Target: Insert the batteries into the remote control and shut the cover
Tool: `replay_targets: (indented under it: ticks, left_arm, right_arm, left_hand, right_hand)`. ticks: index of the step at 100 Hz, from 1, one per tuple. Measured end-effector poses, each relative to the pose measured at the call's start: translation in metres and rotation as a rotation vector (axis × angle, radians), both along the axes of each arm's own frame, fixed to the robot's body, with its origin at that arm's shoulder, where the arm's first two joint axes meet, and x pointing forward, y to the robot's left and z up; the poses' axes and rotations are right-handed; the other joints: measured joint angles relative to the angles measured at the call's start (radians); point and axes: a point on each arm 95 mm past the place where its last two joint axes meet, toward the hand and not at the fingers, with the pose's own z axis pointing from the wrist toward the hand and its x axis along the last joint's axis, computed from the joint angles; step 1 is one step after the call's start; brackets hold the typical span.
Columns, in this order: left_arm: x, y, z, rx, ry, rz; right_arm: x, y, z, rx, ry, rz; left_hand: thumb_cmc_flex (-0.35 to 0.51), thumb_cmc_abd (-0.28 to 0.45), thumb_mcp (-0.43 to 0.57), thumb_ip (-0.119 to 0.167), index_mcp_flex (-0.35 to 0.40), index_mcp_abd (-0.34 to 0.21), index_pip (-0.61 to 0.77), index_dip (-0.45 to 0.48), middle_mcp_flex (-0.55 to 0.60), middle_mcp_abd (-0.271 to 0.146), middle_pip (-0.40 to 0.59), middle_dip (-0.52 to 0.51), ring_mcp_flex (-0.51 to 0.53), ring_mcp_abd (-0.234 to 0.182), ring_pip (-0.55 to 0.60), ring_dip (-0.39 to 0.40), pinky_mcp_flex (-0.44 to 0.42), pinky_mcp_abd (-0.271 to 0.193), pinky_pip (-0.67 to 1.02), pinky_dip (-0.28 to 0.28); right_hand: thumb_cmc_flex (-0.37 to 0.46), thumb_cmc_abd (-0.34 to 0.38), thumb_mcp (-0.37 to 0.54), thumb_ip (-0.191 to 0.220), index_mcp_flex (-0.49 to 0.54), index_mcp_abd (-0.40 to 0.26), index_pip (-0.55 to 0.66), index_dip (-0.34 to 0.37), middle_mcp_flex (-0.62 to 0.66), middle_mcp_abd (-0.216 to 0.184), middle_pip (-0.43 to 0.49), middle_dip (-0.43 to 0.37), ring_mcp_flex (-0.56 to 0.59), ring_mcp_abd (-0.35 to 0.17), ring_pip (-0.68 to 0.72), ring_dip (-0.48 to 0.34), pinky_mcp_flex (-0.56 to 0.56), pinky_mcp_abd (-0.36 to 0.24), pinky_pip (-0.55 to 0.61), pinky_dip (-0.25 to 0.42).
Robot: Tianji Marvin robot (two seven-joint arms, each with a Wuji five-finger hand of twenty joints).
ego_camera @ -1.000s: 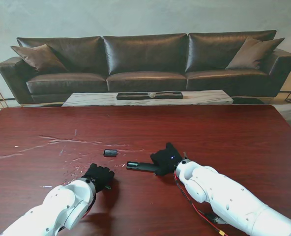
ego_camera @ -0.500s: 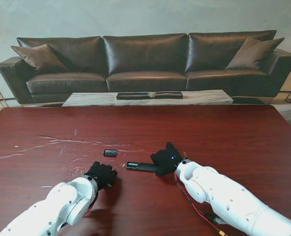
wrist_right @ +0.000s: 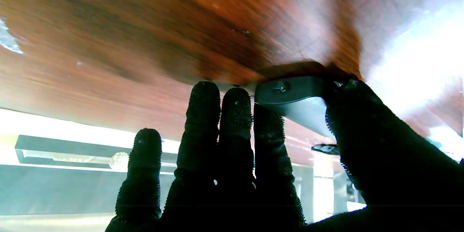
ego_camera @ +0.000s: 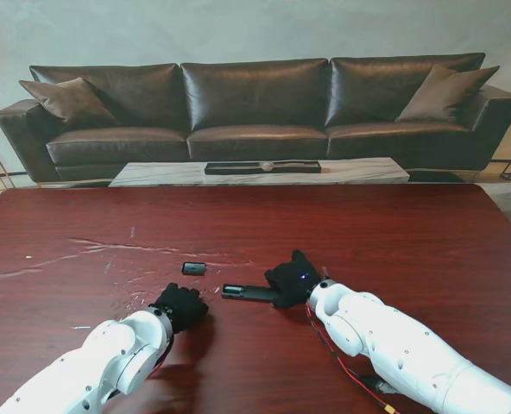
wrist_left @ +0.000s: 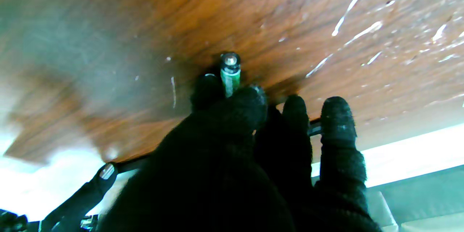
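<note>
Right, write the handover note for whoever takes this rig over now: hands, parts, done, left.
Left hand: shut on a green battery, pinched at the fingertips, just over the table.
Right hand: shut on the remote control, holding one end, the rest flat on the table pointing left.
Cover: off, lying apart, farther from me than the left hand.
Done: one battery picked up.
Left: seat the batteries, close the cover. A second battery is not visible.

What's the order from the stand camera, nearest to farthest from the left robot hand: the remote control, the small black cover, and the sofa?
From the left robot hand:
1. Remote control, just to its right, held down by the right robot hand.
2. Small black cover, slightly farther from me on the table; close to the remote's distance, so a narrow call.
3. Sofa, far beyond the table.
</note>
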Motion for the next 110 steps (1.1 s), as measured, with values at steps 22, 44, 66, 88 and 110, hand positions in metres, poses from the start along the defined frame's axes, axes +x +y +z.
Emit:
replay_targets:
  ticks: [22,44,66,88,110]
  left_arm:
    - [0.002,-0.003,0.008,-0.051,-0.039,-0.05]
    - [-0.002,-0.003,0.01,-0.054,-0.05,-0.059]
    - [-0.009,0.001,0.011,-0.04,-0.065,-0.01]
    - [-0.014,0.002,0.009,-0.044,-0.098,0.143]
    - [-0.019,-0.002,0.003,-0.079,-0.047,0.222]
  right_arm:
    - [0.0,0.0,0.0,-0.002,-0.001,0.0]
    - [0.0,0.0,0.0,-0.002,-0.001,-0.001]
    - [0.0,0.0,0.0,-0.001,-0.002,-0.001]
    - [0.0,0.0,0.0,-0.003,-0.001,0.0]
    - [0.0,0.0,0.0,-0.004,-0.001,0.0]
  left_hand:
    - [0.0,0.008,0.035,0.0,0.008,0.037,-0.295,-0.22,0.0,-0.015,-0.039,-0.04,0.0,-0.011,-0.013,-0.024,-0.022,0.001,-0.023,0.0]
    - [0.0,0.008,0.038,0.0,-0.054,0.022,-0.677,-0.481,0.0,-0.015,-0.055,-0.06,0.0,-0.011,-0.013,-0.039,-0.023,0.001,-0.027,0.0]
    - [-0.002,0.162,-0.395,0.0,-0.17,0.227,-0.882,-0.548,-0.041,-0.015,-0.08,-0.063,-0.03,-0.011,-0.024,-0.051,-0.043,0.001,-0.042,0.0]
    - [-0.08,0.234,-0.522,0.0,-0.206,0.346,-0.952,-0.446,-0.083,-0.009,-0.054,0.022,-0.031,0.006,0.002,-0.007,-0.035,0.003,-0.024,0.001]
    - [-0.202,0.296,-0.541,0.0,-0.206,0.36,-0.95,-0.28,-0.083,0.003,-0.003,0.104,-0.029,0.027,0.081,0.06,-0.023,0.022,0.03,0.014]
  right_hand:
    - [0.0,0.0,0.0,0.0,0.0,0.0,0.0,0.0,0.0,0.0,0.001,0.0,0.0,0.0,0.0,0.0,0.0,0.0,0.0,0.0]
    - [0.0,0.0,0.0,0.0,0.0,0.0,0.0,0.001,0.0,0.0,0.002,0.0,0.0,0.0,0.0,0.0,0.0,0.0,0.0,0.0]
    - [0.0,0.0,0.0,0.0,0.0,0.0,0.0,0.001,0.0,0.0,0.002,0.0,0.0,0.0,0.0,0.0,0.0,0.0,0.0,0.0]
    - [0.0,0.0,0.0,0.0,0.0,0.0,0.0,0.001,0.0,0.0,0.003,0.0,0.0,0.0,0.0,0.0,0.0,0.0,0.0,0.0]
    - [0.0,0.0,0.0,0.0,0.0,0.0,0.0,0.001,0.0,0.0,0.003,0.0,0.0,0.0,0.0,0.0,0.0,0.0,0.0,0.0]
